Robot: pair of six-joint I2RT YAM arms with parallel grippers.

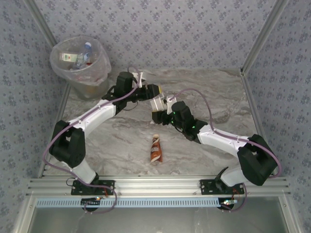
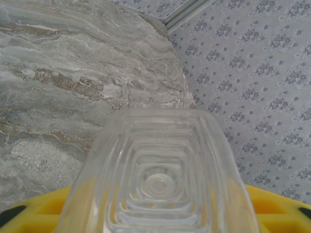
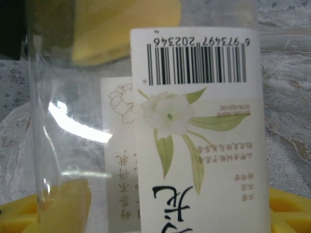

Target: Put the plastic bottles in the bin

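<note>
Standing by the bench's (image 1: 121, 145) far-left corner, translucent grey bin (image 1: 80, 82) lies nearer left claw (image 1: 153, 97), grip unclear; right claw (image 1: 161, 113) pinches clear labelled bottle (image 3: 194, 145).

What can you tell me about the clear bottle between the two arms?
The clear bottle is see-through plastic, flat-sided, its base moulded in stepped rectangular rings around a small circle. A white label carries a barcode, a white flower with green leaves and dark characters. It hangs above the marble table. The right tool holds its body between yellow fingers; the left tool's yellow fingers flank its base end.
</note>
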